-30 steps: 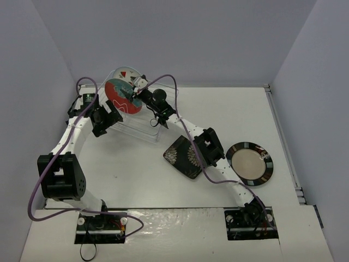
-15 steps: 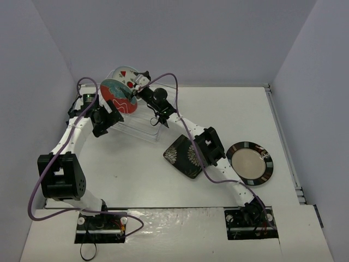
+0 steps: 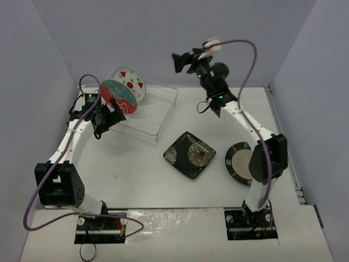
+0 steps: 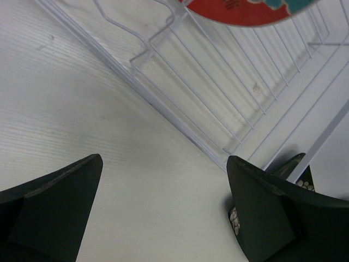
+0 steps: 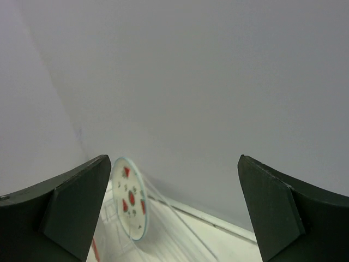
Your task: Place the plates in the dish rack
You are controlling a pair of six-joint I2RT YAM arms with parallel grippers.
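The right arm reaches up, far from its base; the right gripper (image 3: 177,61) hangs high beyond the right end of the dish rack (image 3: 158,109), jaws wide apart and empty. The left arm bends to the rack's left side, where the left gripper (image 3: 110,119) is low, also open with nothing in it. The white plate (image 3: 131,82) and the red plate (image 3: 119,97) stand on edge in the rack's left end, facing its right end. The black square plate (image 3: 188,154) and the dark-rimmed plate (image 3: 238,164) lie flat in front of the rack, to the right.
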